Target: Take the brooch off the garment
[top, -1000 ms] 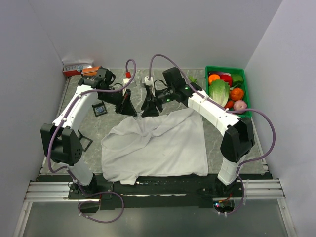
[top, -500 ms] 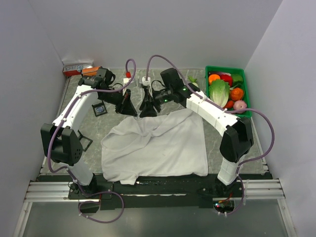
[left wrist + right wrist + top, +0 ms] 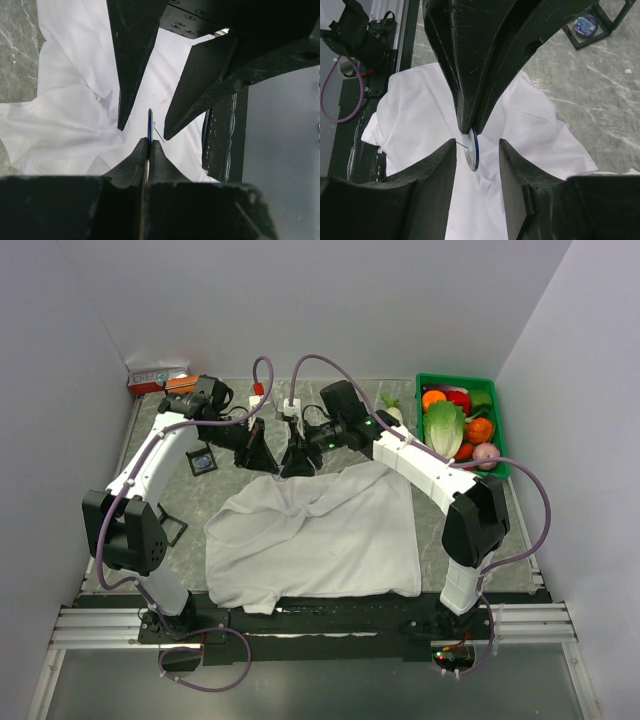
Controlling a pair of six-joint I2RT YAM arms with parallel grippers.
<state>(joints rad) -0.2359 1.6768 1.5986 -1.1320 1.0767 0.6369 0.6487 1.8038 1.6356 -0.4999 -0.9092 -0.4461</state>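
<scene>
The brooch [image 3: 473, 149], a small round disc with a dark-blue rim, is held edge-on in my left gripper [image 3: 148, 142], which is shut on it. Its thin pin sticks out bare to one side. It also shows in the left wrist view [image 3: 149, 120]. My right gripper [image 3: 477, 142] is open, one finger on each side of the brooch, not touching it. The white garment [image 3: 320, 530] lies crumpled on the table below both grippers. In the top view the left gripper [image 3: 264, 456] and right gripper [image 3: 297, 459] meet over the shirt's far edge, and the brooch is hidden there.
A green bin [image 3: 497, 390] of vegetables stands at the back right. A black square frame [image 3: 202, 461] holding a blue disc sits left of the grippers, another black frame [image 3: 170, 530] lies near the left arm. A red box [image 3: 155, 380] is at the back left.
My right arm has moved left, bringing its open fingers around the brooch held by the left gripper. The left arm and the shirt have barely moved.
</scene>
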